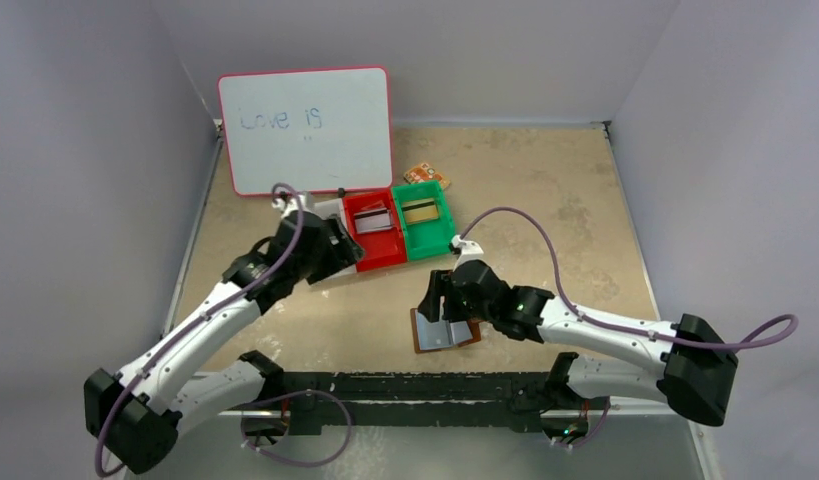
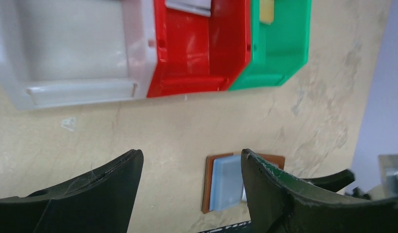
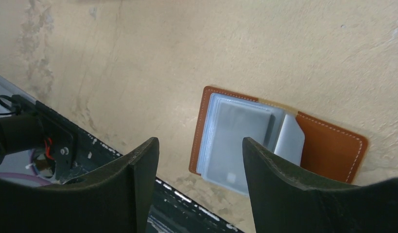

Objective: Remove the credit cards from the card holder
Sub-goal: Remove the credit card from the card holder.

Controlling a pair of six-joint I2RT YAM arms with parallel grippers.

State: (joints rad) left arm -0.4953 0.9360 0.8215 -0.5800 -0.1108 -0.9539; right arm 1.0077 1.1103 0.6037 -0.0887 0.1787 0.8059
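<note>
Jaws of the left gripper (image 2: 190, 162) gape wide, empty, before the white bin (image 2: 80, 92) (mostly hidden by that arm from above). Credit cards (image 1: 373, 218) in the red bin (image 1: 383, 258) and green bin (image 1: 432, 243) are cropped in its wrist view. The right gripper (image 3: 200, 145), jaws wide and empty, hangs over the open card holder (image 3: 333, 150) near the bench's (image 3: 138, 58) front edge.

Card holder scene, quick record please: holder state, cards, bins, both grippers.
card holder: lying open, clear sleeves facing up
grey card: appears to be inside the card holder
red bin: one silvery card
green bin: one gold card
left gripper: open, empty, by the bins
right gripper: open, empty, over the card holder
</note>
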